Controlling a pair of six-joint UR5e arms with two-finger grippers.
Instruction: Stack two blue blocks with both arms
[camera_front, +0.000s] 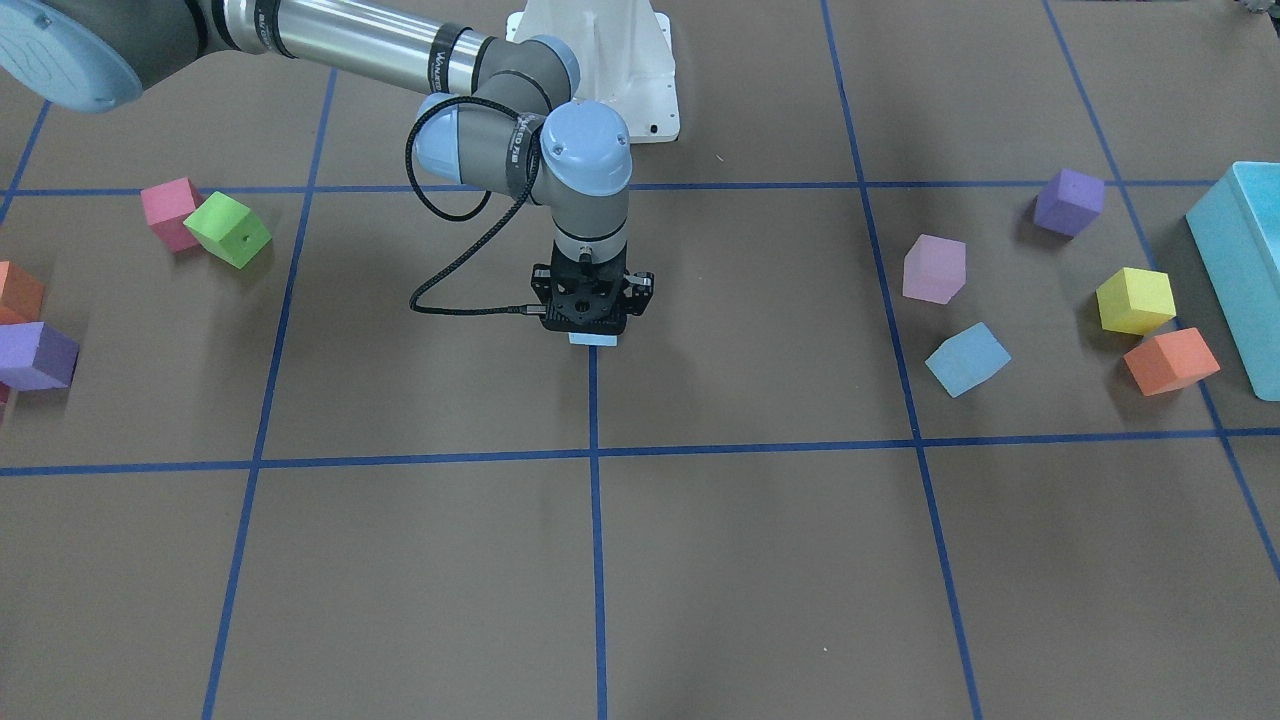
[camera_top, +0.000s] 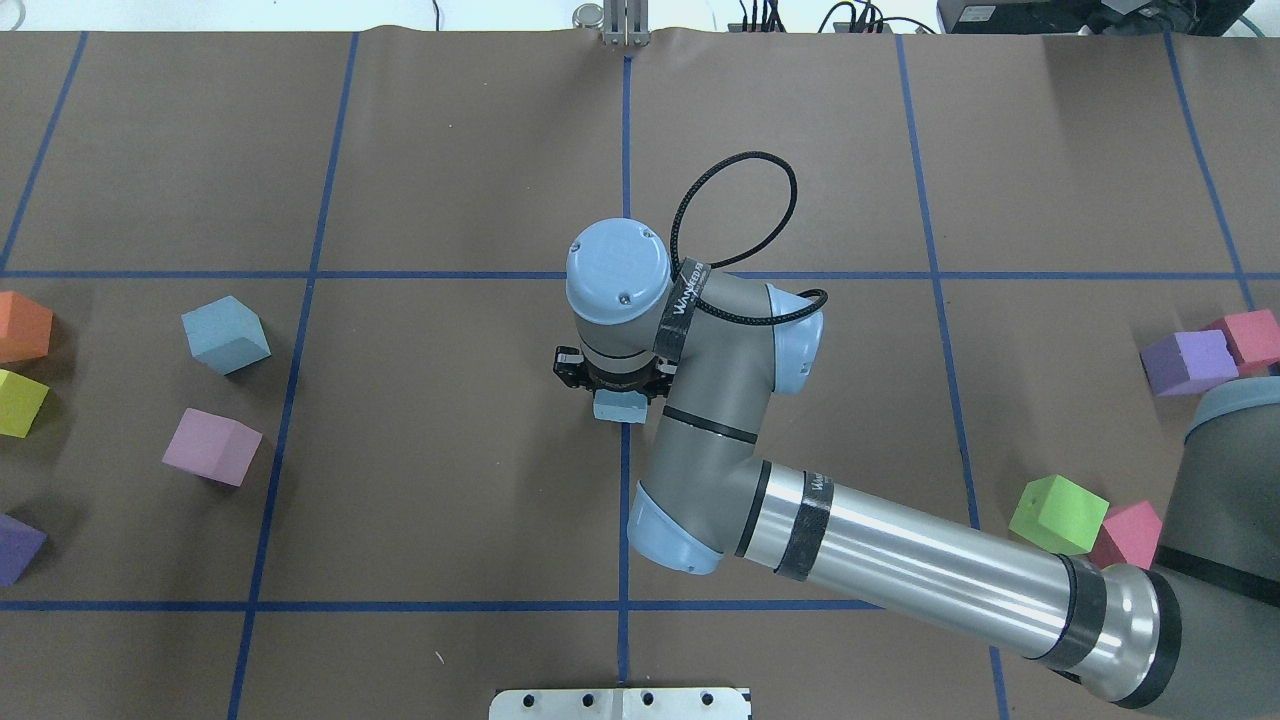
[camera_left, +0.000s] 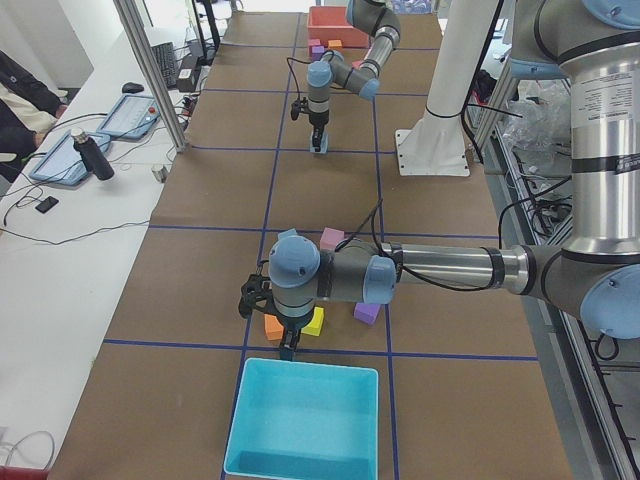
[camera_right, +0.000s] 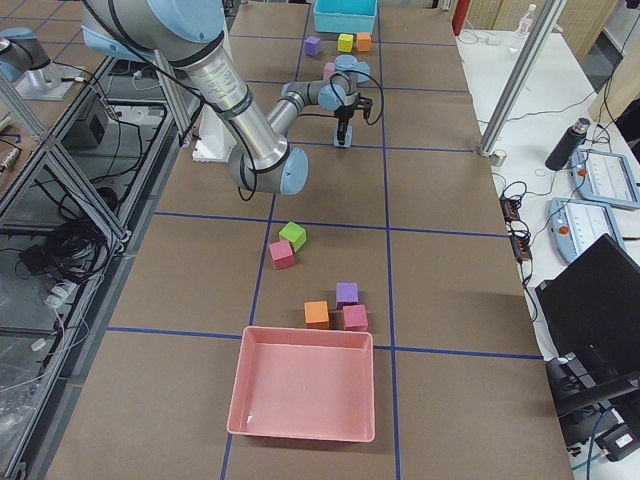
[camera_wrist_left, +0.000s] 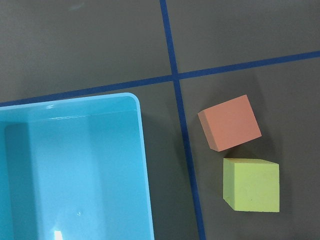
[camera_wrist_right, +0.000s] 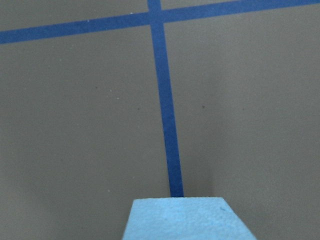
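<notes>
One pale blue block (camera_front: 594, 341) sits under my right gripper (camera_front: 593, 335) on the centre blue tape line, at or just above the table. The jaws stand closed on its sides. It also shows in the overhead view (camera_top: 620, 408) and at the bottom of the right wrist view (camera_wrist_right: 190, 220). The second blue block (camera_front: 967, 358) lies free on my left side, also in the overhead view (camera_top: 225, 334). My left gripper (camera_left: 288, 348) hangs high over the near edge of the turquoise bin. I cannot tell whether it is open or shut.
The turquoise bin (camera_front: 1245, 270) stands at my far left, with orange (camera_wrist_left: 229, 122), yellow (camera_wrist_left: 251, 185), lilac (camera_front: 934, 268) and purple (camera_front: 1068, 201) cubes near it. Green (camera_front: 228, 229) and pink (camera_front: 170, 212) cubes lie on my right. A pink tray (camera_right: 305, 385) stands beyond them.
</notes>
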